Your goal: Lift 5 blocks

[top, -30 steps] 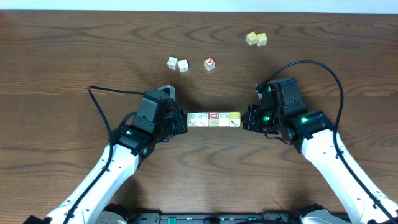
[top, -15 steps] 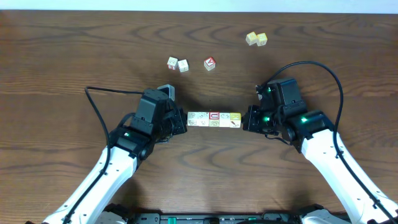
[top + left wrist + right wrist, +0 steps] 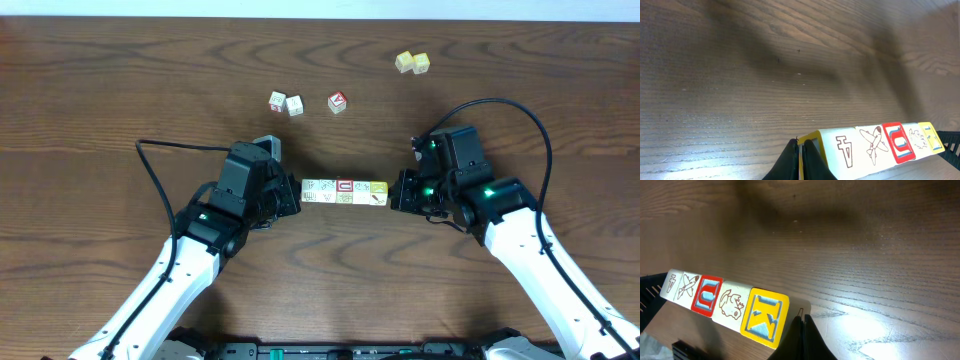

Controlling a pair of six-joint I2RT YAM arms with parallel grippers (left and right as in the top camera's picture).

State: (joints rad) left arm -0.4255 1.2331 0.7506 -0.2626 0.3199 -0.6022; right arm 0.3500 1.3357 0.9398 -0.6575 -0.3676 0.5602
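Five blocks (image 3: 344,192), square printed wooden cubes, one straight row, long axis left-right; left gripper (image 3: 295,194) and right gripper (image 3: 394,193) both clenched, tips against row ends.

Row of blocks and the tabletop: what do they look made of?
Blocks: probably painted wood; matte cream faces, printed red and yellow letters and pictures.
Table: dark brown wood or wood-look laminate; visible grain lines, slight sheen where light glares.

On the dark wooden table (image 3: 120,80) lie two whitish cubes (image 3: 285,102), a red-faced cube (image 3: 337,101) near them and two yellow cubes (image 3: 412,63) side by side; whether the row of blocks (image 3: 344,191) touches it is unclear.
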